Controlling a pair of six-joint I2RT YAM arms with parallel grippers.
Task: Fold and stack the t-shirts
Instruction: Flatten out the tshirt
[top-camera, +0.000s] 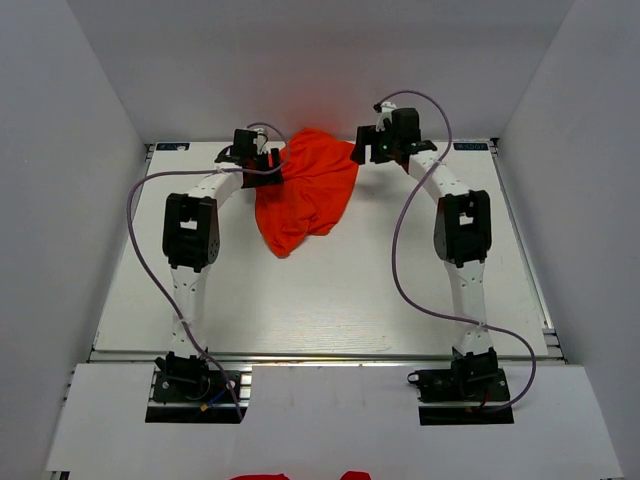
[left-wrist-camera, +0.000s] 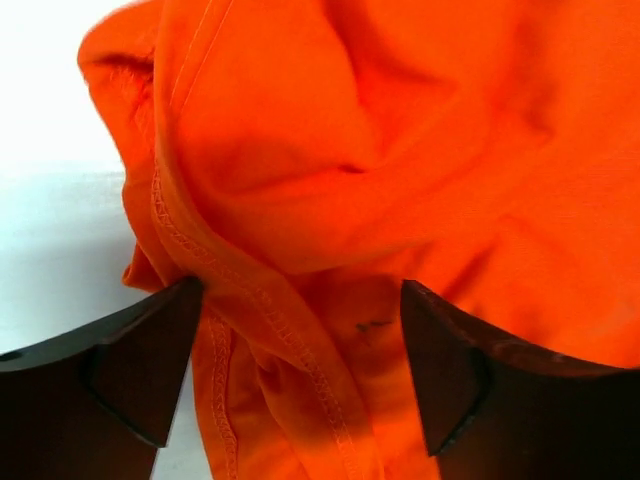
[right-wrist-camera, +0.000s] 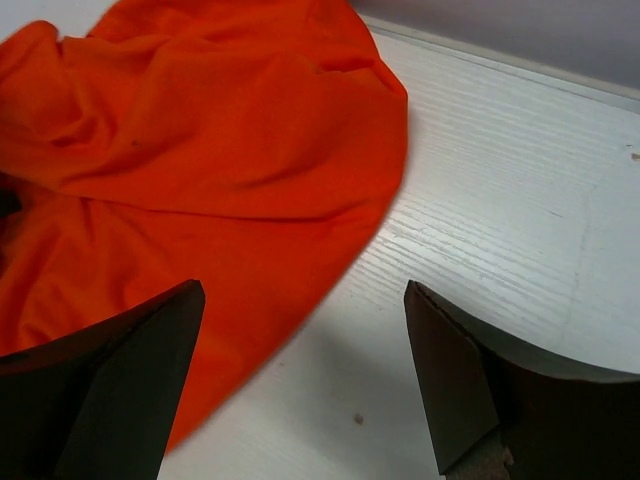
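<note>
My left tool is open, its two dark fingers spread wide. Bunched cloth of the orange-red t-shirt fills the gap between them. A stitched hem runs down through that gap, and one finger's tip meets a fold. From my wrist view I cannot tell whether either pad presses the cloth. A tiny dark fleck sits on the cloth near the other finger, too small to make out.

My right tool is open too and holds nothing. One finger hangs over the shirt's rounded edge and the other over bare white desk. I cannot judge from my wrist view whether either touches the cloth or the desk.

In the top view the t-shirt lies crumpled at the far middle of the desk, between my two tools, with a narrower lobe trailing toward the near side. It is so rumpled that I cannot pick out sleeves or collar, nor say whether the heap is one garment or more. My left tool's fingers show dark against the cloth in that view, at its left edge, while my right tool sits at the shirt's far right corner.

At the very bottom of the top view, two orange scraps are cut off by the edge, so I cannot tell what they are.
</note>
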